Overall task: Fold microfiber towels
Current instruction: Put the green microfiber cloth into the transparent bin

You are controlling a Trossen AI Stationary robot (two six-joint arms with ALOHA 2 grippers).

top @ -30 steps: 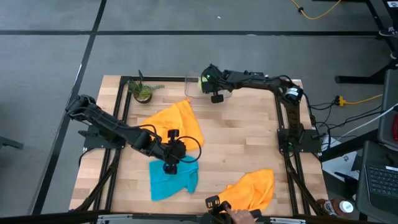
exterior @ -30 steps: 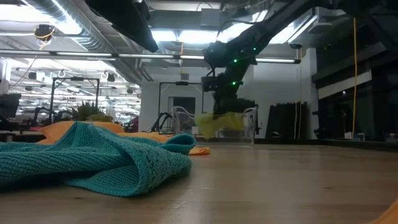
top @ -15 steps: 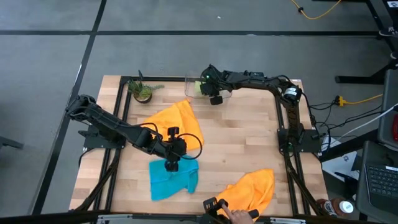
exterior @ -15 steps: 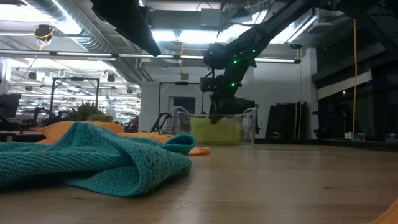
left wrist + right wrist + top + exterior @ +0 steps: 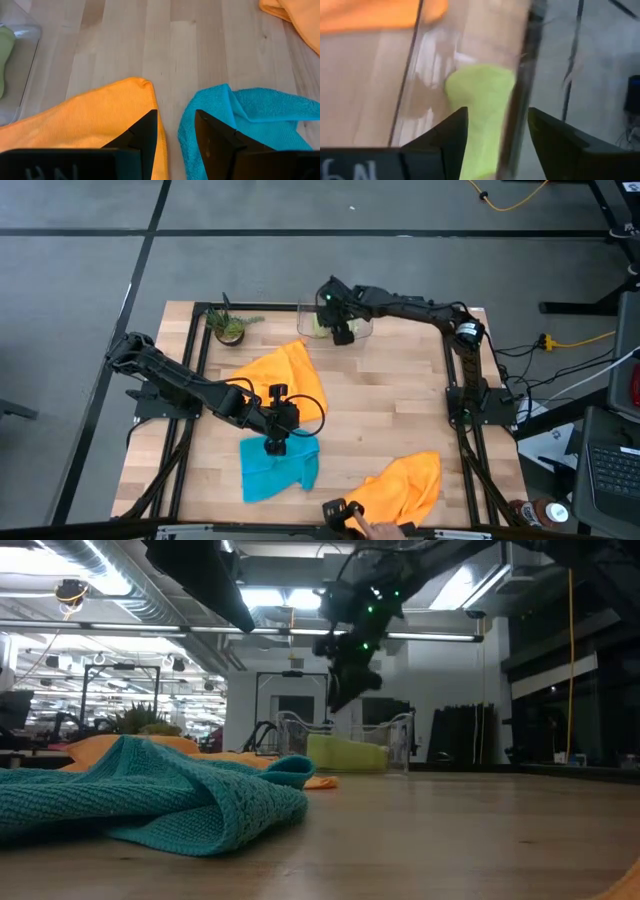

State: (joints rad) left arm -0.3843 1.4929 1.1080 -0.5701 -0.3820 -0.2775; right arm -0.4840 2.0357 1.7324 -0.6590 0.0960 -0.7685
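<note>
Green towel (image 5: 348,753) is seen lying folded in the clear bin (image 5: 362,330) at the far edge of the table; the right gripper (image 5: 338,326) is held above the bin with fingers spread and nothing between them. Teal towel (image 5: 279,467) lies crumpled on the near left part of the table, with the left gripper (image 5: 275,442) poised over its far edge, fingers parted and gripping nothing. One orange towel (image 5: 288,376) is spread just beyond it, towards the bin; the other orange towel (image 5: 405,483) is bunched at the near right edge.

Handling, as judged: the cloths are light, soft and limp, and will drape and slide on the boards; the knit of the teal towel should catch on the fingers well enough. A corner or raised fold of the teal towel, such as the peak shown in the left wrist view (image 5: 226,97), is judged the best place to pinch.

Surface: pale wooden table (image 5: 390,410) in a black frame, with a small potted plant (image 5: 229,328) at the far left corner. Beyond the table a lit workshop hall is seen, with ceiling ducts and benches
</note>
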